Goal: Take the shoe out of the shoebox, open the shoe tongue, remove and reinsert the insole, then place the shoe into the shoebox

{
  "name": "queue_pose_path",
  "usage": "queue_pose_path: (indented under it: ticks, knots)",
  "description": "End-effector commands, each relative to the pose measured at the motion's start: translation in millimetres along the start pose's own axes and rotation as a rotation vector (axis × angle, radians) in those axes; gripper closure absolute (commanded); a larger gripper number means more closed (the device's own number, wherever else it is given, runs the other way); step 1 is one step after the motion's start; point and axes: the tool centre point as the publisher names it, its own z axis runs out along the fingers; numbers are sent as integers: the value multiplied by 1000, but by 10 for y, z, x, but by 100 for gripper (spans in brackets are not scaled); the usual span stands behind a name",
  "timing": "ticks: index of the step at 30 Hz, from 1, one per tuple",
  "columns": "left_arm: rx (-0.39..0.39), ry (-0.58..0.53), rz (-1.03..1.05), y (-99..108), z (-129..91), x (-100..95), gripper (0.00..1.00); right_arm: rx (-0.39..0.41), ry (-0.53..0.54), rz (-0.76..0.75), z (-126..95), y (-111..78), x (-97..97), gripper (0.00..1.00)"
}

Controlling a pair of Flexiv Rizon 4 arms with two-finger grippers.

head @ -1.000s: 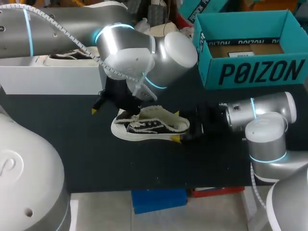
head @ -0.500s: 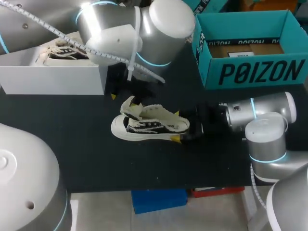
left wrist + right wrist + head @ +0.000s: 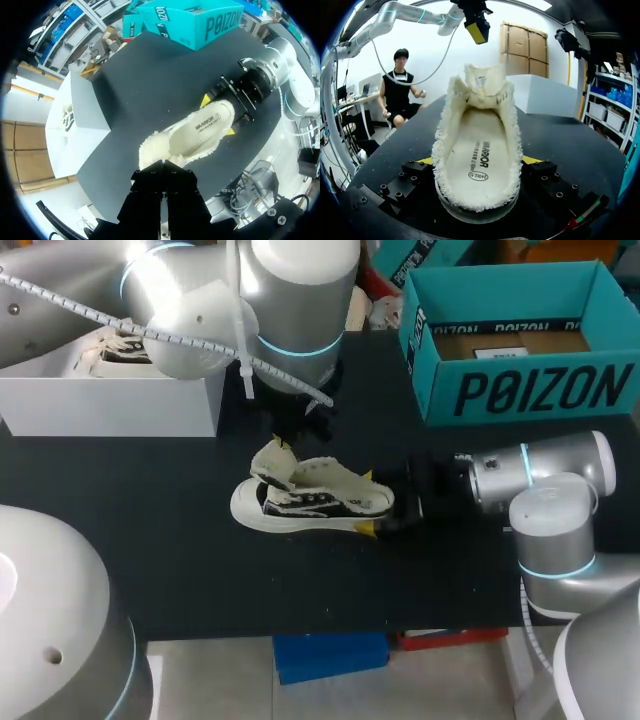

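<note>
A white, fleece-lined shoe with black side panels lies on the black table, toe to the left. Its tongue stands upright. The printed insole lies inside it. My right gripper holds the heel, one yellow-tipped finger on each side. My left gripper hangs just above the tongue, fingers shut and empty; the right wrist view shows a gap under its yellow tips. From the left wrist, the shoe lies ahead of the shut fingers. The teal shoebox stands open at the back right.
A white box holding another shoe stands at the back left, close under my left arm. Bare black table lies in front of the shoe and to its left. The table's front edge runs below it.
My left gripper went from wide open to shut and rose away from the toe end. The tongue now stands up. The right arm and the shoe stayed in place.
</note>
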Motion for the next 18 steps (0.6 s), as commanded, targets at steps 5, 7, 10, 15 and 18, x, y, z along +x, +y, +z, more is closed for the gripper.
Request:
queue_pose_path:
  ticks: [5, 7, 10, 15, 18]
  knots:
    - [106, 370, 476, 77, 24, -71, 100, 0, -2, 1, 11, -13, -4, 100]
    - [106, 370, 476, 77, 24, -71, 100, 0, -2, 1, 11, -13, -4, 100]
    - [64, 324, 716, 90, 27, 22, 100, 0, -2, 1, 11, -13, -4, 100]
    - [-3, 443, 897, 42, 8, 74, 100, 0, -2, 1, 11, -13, -4, 100]
    - [-32, 449, 938, -22, 37, 65, 100, 0, -2, 1, 11, -13, -4, 100]
